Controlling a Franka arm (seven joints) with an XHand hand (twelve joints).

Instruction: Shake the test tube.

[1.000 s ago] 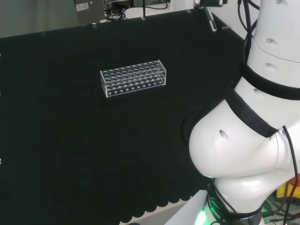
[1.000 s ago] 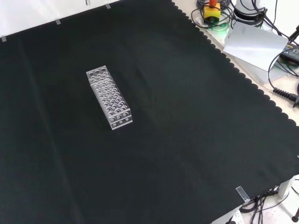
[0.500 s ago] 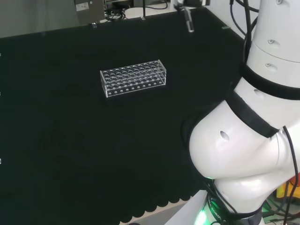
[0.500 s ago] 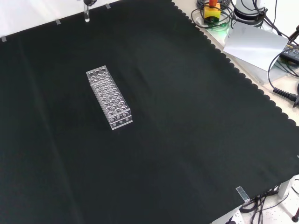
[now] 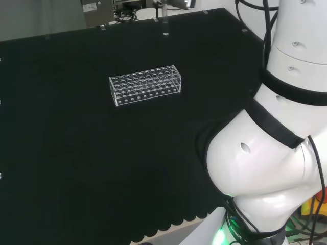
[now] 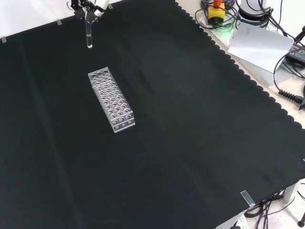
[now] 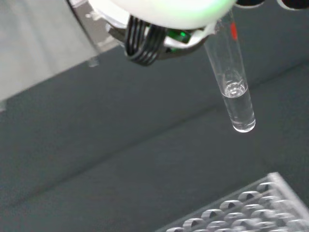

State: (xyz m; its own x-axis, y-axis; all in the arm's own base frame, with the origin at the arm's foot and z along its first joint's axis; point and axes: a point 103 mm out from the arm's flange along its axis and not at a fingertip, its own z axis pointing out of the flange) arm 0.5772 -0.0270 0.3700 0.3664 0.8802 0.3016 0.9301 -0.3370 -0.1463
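A clear test tube (image 6: 89, 34) hangs upright in the air above the cloth, a little beyond the far end of the clear plastic rack (image 6: 110, 98) in the front view. The hand (image 6: 87, 5) comes in at that view's top edge and pinches the tube's upper end. In the head view the tube (image 5: 165, 23) hangs from the hand (image 5: 176, 3) above and slightly right of the rack (image 5: 145, 84). The wrist view shows the tube (image 7: 233, 84) close up with a little clear liquid in its rounded bottom, under the hand (image 7: 164, 10), and the rack (image 7: 241, 212) below.
The arm's big white links (image 5: 265, 153) stand at the head view's right. Cables, a yellow and red button box (image 6: 216, 11) and a grey sheet (image 6: 259, 44) lie off the cloth's scalloped edge at the front view's upper right.
The hand with the tube has swung left across the head view and come further into the front view, nearer the rack. The rack has stayed put.
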